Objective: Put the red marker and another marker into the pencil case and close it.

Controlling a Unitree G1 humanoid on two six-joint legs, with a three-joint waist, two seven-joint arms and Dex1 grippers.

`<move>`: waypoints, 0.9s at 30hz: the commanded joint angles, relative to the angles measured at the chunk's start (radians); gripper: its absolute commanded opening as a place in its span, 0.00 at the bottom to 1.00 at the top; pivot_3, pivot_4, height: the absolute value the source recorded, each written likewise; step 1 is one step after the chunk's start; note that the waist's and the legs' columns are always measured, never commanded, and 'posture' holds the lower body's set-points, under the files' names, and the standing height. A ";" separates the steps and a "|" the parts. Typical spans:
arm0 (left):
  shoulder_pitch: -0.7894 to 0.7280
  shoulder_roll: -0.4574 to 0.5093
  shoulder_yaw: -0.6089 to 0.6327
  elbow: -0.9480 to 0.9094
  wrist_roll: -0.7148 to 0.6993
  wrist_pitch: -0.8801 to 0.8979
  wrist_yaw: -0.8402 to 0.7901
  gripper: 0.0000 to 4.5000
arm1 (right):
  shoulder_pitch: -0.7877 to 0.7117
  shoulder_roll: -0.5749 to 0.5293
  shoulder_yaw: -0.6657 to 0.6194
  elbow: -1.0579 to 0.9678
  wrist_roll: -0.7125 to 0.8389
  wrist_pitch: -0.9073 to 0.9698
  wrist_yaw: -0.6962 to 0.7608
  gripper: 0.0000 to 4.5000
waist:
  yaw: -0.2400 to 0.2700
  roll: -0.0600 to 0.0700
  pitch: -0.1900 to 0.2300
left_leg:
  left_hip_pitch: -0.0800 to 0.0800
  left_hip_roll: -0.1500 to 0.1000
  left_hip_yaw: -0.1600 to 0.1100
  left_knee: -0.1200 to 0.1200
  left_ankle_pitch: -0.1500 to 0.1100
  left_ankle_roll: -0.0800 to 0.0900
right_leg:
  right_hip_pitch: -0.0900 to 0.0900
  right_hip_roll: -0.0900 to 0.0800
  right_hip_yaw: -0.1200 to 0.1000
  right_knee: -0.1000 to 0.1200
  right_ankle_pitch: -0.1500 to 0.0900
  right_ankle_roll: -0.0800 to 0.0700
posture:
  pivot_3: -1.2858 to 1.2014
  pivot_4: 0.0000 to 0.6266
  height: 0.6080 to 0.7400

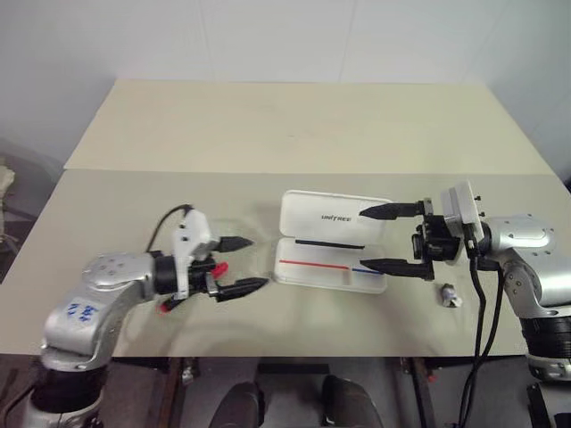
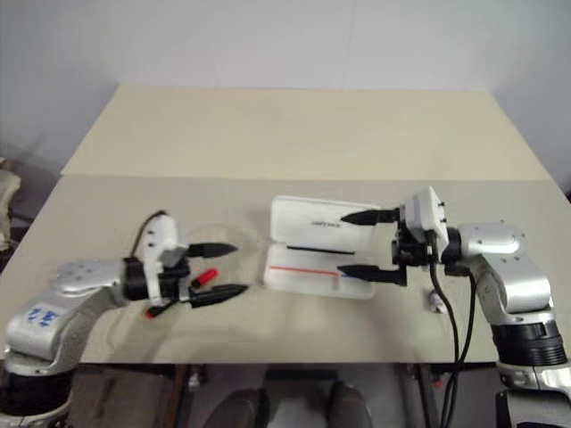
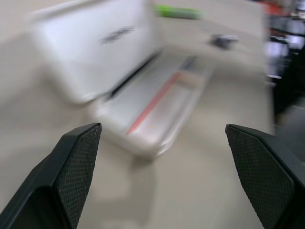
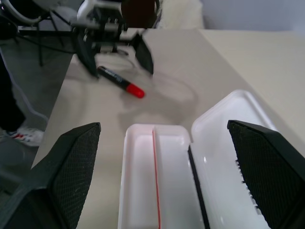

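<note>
Table [image 1: 294,125], beige and in two joined sections, carries everything. Pencil case [image 1: 332,241] lies open near its front edge, lid folded back, tray toward the robot with a red and blue stripe printed along it; no marker is visible inside.

Right gripper [image 1: 385,237] hovers at the case's right end, jaws wide apart, one finger over the lid and one over the tray, gripping nothing. Left gripper [image 1: 243,265] sits just left of the case, jaws likewise wide apart and empty.

Red marker [image 2: 183,292] lies on the table directly beneath the left gripper, to the left of the case. Green marker [image 3: 177,11] lies beyond the case's far end. Small grey-white object [image 1: 451,295] rests just right of the case.

Risks, as judged: neither marker is loaded, so the task appears to be at its start. The red marker is slim and lies flat; a descent slightly off line could roll it away or pin it under one finger. The right gripper straddles the open case closely; any sideways sweep could shove the light case or snap the lid shut before loading.

View differences: the left wrist view alone shows the green marker. The right wrist view shows the red marker's full length, dark barrel and red cap, which the left gripper partly hides from the head cameras.
</note>
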 commanded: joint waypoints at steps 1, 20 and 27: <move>0.126 0.038 0.191 -0.040 -0.049 -0.080 -0.030 0.99 | -0.055 0.022 0.019 0.031 -0.013 -0.032 0.032 1.00 | -0.003 0.000 0.000 | 0.000 0.000 0.000 0.000 0.000 0.000 | 0.000 0.000 0.000 0.000 0.000 0.000 | 0.52 0.24 1.00; 0.365 0.002 0.139 0.278 0.108 -0.486 -0.019 0.99 | -0.094 0.026 0.018 0.060 -0.037 -0.048 0.061 1.00 | -0.003 0.000 0.000 | 0.000 0.002 0.001 -0.001 -0.003 -0.002 | -0.002 0.001 0.000 0.001 0.000 -0.001 | 0.52 0.24 1.00; 0.224 0.011 0.044 0.465 0.178 -0.566 0.007 0.99 | -0.082 0.033 -0.004 0.034 -0.019 -0.105 0.064 1.00 | -0.003 0.000 0.000 | 0.001 0.001 0.002 -0.001 -0.003 -0.002 | -0.003 0.001 -0.001 0.002 0.000 -0.002 | 0.52 0.24 1.00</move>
